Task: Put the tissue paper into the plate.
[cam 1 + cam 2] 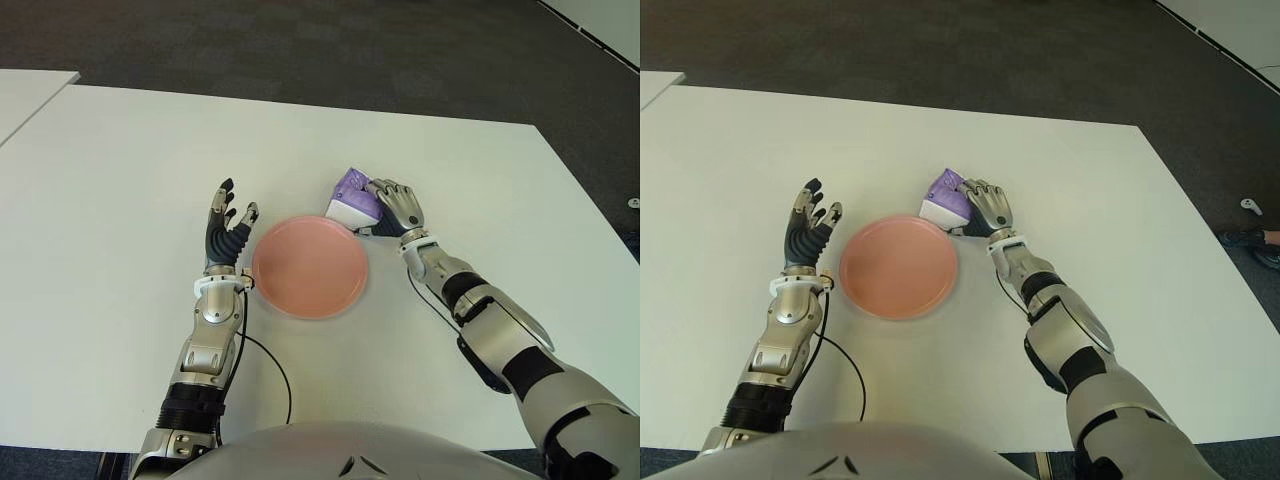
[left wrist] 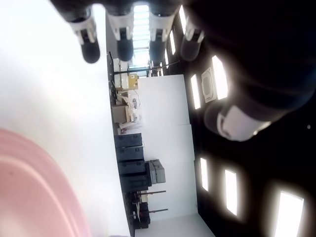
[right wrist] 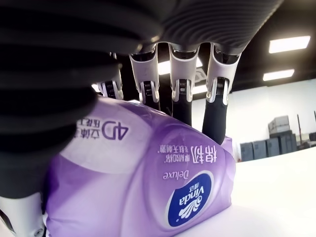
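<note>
One purple-white tissue pack point(image 1: 354, 199), right robot hand point(image 1: 396, 208) gripping, beside pink plate point(image 1: 309, 267).

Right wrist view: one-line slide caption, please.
Right hand fingers wrap over the purple tissue pack on the white table.

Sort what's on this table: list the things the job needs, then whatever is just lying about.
Job:
- tissue pack, purple, gripped by the right robot hand, beside the plate's far right rim
- pink plate, nothing in it

Lying about:
- left robot hand, fingers spread, left of the plate
- white table; no other loose items
</note>
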{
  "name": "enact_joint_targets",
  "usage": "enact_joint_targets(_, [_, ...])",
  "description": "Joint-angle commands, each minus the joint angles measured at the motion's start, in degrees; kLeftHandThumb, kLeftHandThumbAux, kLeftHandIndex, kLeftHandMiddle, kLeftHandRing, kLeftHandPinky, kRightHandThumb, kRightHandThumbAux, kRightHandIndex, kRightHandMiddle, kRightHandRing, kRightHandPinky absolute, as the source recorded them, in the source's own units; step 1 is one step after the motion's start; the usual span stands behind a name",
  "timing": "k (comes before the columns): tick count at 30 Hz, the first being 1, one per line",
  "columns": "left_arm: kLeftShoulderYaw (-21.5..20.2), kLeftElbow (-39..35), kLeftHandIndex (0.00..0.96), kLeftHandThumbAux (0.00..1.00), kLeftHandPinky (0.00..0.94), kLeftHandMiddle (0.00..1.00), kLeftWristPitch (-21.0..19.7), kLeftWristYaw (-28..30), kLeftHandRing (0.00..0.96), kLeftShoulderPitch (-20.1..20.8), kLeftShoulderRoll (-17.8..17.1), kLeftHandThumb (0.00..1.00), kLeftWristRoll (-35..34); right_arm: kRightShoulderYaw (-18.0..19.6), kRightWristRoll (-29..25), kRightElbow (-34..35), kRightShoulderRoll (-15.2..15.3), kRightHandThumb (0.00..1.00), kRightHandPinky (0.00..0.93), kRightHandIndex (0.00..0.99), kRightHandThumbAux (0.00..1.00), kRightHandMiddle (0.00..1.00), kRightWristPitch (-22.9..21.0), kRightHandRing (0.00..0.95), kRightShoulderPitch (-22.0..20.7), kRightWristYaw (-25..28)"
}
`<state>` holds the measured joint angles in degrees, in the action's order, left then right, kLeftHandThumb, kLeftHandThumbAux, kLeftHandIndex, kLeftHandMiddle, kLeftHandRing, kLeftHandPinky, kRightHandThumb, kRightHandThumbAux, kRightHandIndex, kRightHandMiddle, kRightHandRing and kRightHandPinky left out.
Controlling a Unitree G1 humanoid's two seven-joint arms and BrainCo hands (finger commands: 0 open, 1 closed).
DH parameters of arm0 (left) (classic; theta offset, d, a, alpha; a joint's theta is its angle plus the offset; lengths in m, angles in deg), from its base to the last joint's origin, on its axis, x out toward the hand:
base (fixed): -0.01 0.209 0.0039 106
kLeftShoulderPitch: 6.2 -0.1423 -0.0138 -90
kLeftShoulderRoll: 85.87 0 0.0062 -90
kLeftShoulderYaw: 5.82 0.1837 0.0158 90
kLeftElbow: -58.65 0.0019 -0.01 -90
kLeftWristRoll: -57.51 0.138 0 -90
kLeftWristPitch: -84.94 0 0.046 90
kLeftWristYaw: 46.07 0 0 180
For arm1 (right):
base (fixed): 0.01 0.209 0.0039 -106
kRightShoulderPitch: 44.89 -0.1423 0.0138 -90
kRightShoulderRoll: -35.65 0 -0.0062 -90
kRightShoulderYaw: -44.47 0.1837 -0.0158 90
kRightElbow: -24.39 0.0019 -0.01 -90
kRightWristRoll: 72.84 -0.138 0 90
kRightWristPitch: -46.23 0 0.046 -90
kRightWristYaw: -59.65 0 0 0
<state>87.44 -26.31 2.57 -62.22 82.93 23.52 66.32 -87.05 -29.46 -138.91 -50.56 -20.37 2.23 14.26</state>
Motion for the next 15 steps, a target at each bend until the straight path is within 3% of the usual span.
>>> enact_joint_targets(1, [0.34,1.47,0.0,0.589,0.0,0.0,-0.41,0.15,0.0,0.04,1.38,0.0,-0.13,-1.87,1.93,-2.8,-2.55,0.75,0.871,0.44,0.708,0.912,1.11,0.891,7.56,5.68])
enact_joint_targets(15, [-0.34,3.59,0.0,0.571,0.0,0.0,-0.17,0.91,0.0,0.45,0.88,0.0,-1.02,-2.24,2.81,-2.4,-1.87,0.75,0.88,0.441,0.708,0.898,0.66,0.892,6.36,1.0])
